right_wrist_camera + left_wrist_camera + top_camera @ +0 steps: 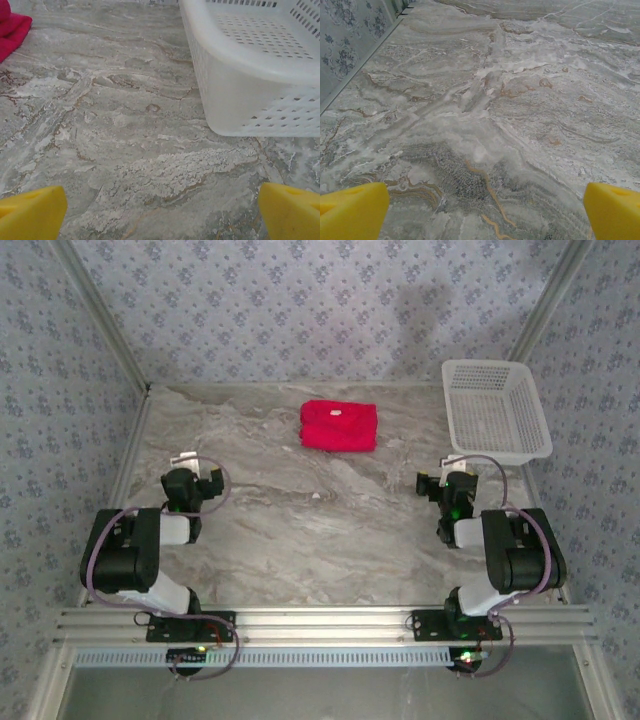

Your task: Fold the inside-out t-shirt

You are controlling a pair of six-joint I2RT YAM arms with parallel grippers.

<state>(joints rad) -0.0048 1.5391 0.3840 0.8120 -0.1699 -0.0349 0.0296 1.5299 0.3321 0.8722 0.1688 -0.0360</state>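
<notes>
The bright red t-shirt [339,425] lies folded into a compact rectangle at the back middle of the marble table, a small white tag on its top. Its edge peeks into the right wrist view as the red t-shirt [12,27] at the upper left. My left gripper [196,480] rests near the table's left side, well short of the shirt; its yellow fingertips [352,210] stand wide apart over bare marble. On the right side my right gripper [446,483] is also open, yellow fingertips [292,210] apart, nothing between them.
A white perforated plastic basket [495,410] stands at the back right corner, close ahead of the right gripper as the basket [250,70]. Patterned walls enclose the table [300,530]. An aluminium rail runs along the near edge.
</notes>
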